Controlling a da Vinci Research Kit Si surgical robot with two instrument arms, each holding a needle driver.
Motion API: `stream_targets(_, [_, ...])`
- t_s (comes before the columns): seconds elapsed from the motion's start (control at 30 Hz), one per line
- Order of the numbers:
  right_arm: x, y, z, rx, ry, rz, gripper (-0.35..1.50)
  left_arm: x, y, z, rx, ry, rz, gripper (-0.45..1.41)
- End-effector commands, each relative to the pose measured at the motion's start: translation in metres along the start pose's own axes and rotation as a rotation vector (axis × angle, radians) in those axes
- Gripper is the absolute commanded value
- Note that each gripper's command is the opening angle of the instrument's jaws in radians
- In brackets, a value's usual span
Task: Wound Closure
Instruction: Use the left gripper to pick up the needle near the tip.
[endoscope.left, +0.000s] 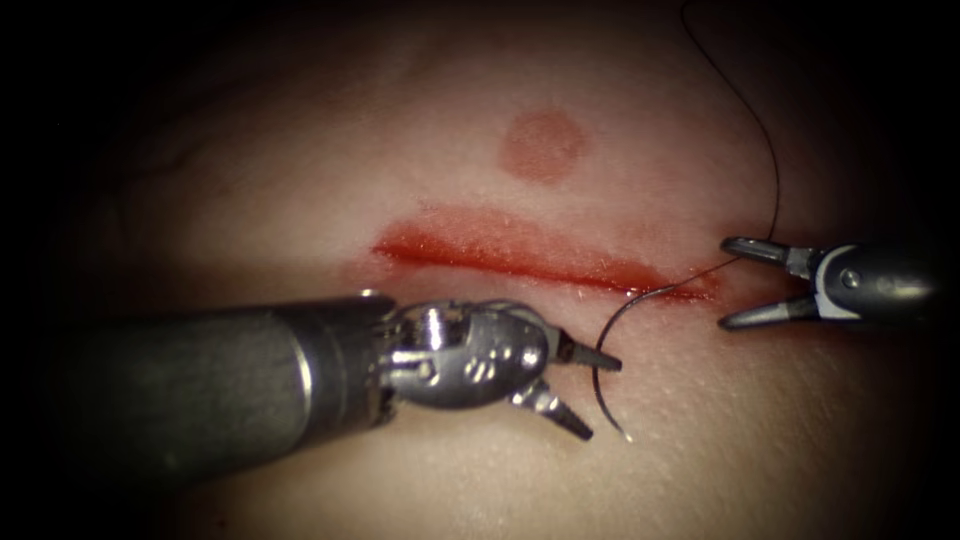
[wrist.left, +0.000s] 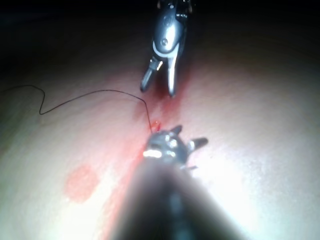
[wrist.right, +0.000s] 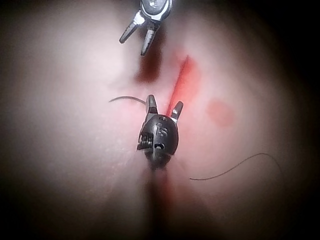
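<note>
The cut (endoscope.left: 520, 255) runs across the tissue, wet with red fluid. The curved needle (endoscope.left: 603, 345) lies free on the near side of the cut's right end. Its point (endoscope.left: 627, 437) rests on the skin and its tail reaches the cut's right end; I cannot tell whether that end is in the tissue. Dark thread (endoscope.left: 775, 185) rises from there toward the top right. My left tool (endoscope.left: 603, 400) is open with its jaw tips at the needle's curve, holding nothing. To the right of the cut, my right tool (endoscope.left: 724, 283) is open and empty, the thread brushing its upper jaw.
A round red mark (endoscope.left: 542, 145) sits on the tissue beyond the cut. The thread (wrist.left: 90, 95) trails loosely over the skin in the left wrist view. In the right wrist view the thread (wrist.right: 235, 167) curls beside the right tool (wrist.right: 164, 106).
</note>
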Motion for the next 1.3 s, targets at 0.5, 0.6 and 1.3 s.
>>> stream_targets(0.5, [-0.0004, -0.0005, 0.0008, 0.003, 0.003, 0.000, 0.89, -0.0003, -0.0001, 0.0035, 0.011, -0.044, 0.036, 0.23])
stream_targets(0.6, [-0.0004, -0.0005, 0.0007, 0.003, 0.003, 0.000, 0.88, -0.0005, -0.0004, 0.0040, 0.004, -0.066, 0.040, 0.23])
stream_targets(1.3, [-0.0003, -0.0006, 0.0006, 0.001, 0.005, 0.001, 0.88, -0.0030, -0.0018, 0.0065, -0.076, -0.143, 0.049, 0.18])
